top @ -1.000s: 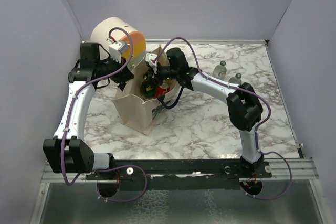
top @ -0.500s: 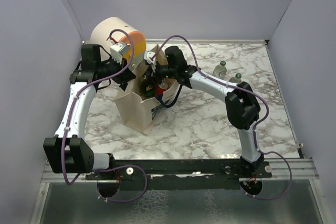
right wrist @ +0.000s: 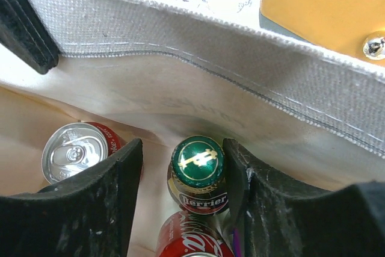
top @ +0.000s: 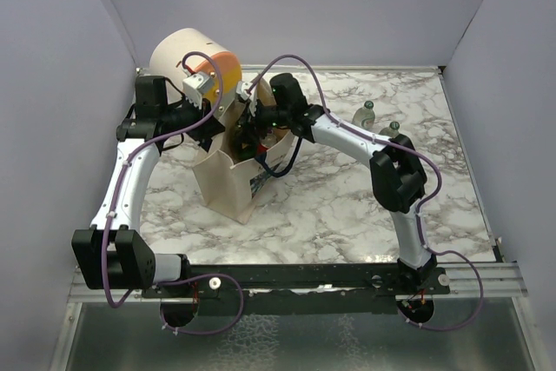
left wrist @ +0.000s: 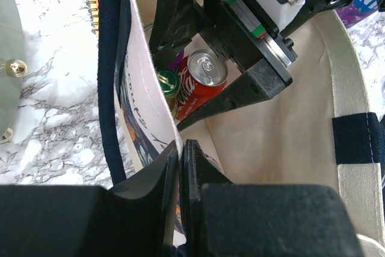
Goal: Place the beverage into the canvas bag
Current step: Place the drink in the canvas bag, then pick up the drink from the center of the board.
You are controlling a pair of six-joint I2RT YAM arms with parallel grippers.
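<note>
The right pincer [right wrist: 183,151] is down inside the canvas bag [top: 228,187] with its jaws parted a bit, one finger on each side of the green-capped bottle [right wrist: 197,162]. That's the beverage. It's standing upright in the bag, and there's a sliver of gap between its cap and the finger on the can's side, so it's not squeezed. A red can [right wrist: 73,151] sits just outside that finger, and a second red can [right wrist: 192,242] lies right under the pincer in the wrist view. The left pincer [left wrist: 180,148] is pinched tight on the bag's cloth rim, next to the navy strap [left wrist: 111,58]. The bag stands on the marble surface [top: 347,202], with the cream-and-orange drum [top: 187,54] just beyond the left pincer.
</note>
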